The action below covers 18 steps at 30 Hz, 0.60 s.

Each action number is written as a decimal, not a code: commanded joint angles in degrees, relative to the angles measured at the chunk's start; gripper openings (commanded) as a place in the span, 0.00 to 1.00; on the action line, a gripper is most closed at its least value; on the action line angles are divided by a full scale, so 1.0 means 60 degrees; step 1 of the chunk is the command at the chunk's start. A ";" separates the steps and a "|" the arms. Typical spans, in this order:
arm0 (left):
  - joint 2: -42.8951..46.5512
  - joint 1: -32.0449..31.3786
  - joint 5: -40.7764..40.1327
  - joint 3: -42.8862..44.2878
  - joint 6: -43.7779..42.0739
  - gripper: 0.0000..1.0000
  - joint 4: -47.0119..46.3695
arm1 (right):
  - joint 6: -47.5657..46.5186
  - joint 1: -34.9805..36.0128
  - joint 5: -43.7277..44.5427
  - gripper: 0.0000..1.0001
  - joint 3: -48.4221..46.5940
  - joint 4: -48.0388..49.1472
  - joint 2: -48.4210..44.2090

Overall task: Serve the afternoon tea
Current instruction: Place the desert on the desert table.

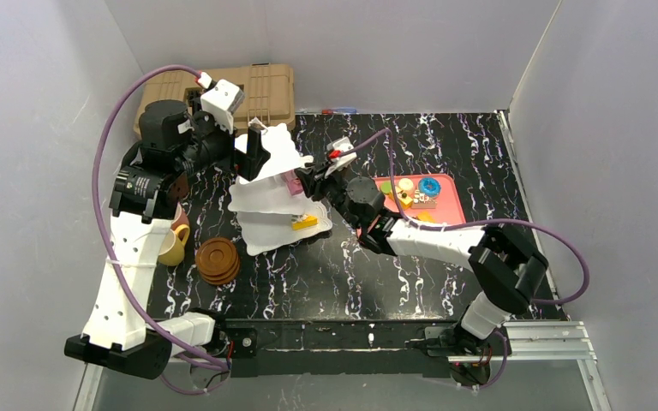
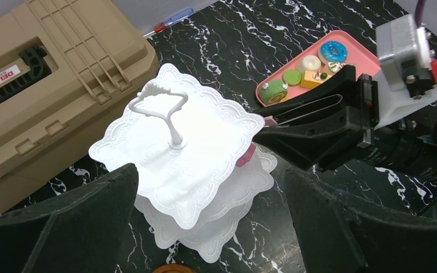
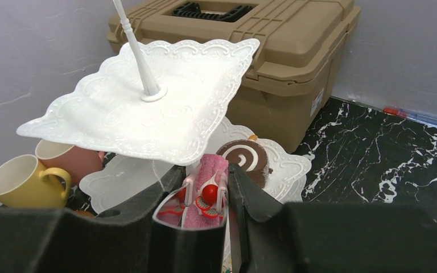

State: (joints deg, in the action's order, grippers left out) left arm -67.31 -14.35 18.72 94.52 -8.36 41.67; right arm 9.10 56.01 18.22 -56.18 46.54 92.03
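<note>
The white three-tier stand [image 1: 266, 210] [image 2: 188, 142] [image 3: 148, 114] stands at centre-left of the table, its wire loop on top. My right gripper [image 1: 302, 181] [image 3: 207, 173] is shut on a pink toy pastry [image 3: 211, 168] [image 2: 247, 155] with a red ball on it, pushed in under the top plate over the middle tier. A chocolate swirl roll [image 3: 243, 157] lies on that tier, just beyond. A yellow pastry [image 1: 304, 223] sits on the bottom plate. My left gripper [image 1: 253, 152] [image 2: 210, 227] hangs open above the stand's left side, holding nothing.
A yellow cup [image 1: 171, 247] [image 3: 20, 182] and a pink cup [image 1: 181, 221] [image 3: 68, 159] stand left of the stand. Stacked brown saucers [image 1: 218, 259] are in front of them. A pink tray [image 1: 452, 199] [image 2: 350, 41] with several pastries lies right. A tan case [image 1: 261, 90] [image 3: 262, 40] sits at the back.
</note>
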 commanded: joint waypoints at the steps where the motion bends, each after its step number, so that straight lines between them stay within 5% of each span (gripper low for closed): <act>1: 0.0326 0.0063 0.0176 0.0197 -0.0061 0.98 0.0116 | 0.0206 0.0055 0.0296 0.26 -0.0372 0.1257 0.0304; 13: 0.0325 0.0084 0.0245 0.0131 0.0014 0.98 0.0043 | 0.0211 0.0055 0.0552 0.59 0.0017 0.1449 0.0219; 18: 0.0326 0.0071 0.0244 0.0162 0.0045 0.98 0.0028 | 0.0211 0.0048 0.0555 0.60 0.0066 0.1370 0.0044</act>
State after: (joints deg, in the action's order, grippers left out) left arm -66.48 -14.31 19.03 94.52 -8.32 41.67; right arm 10.37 56.01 20.25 -55.90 50.39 94.89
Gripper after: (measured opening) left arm 0.981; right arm 0.610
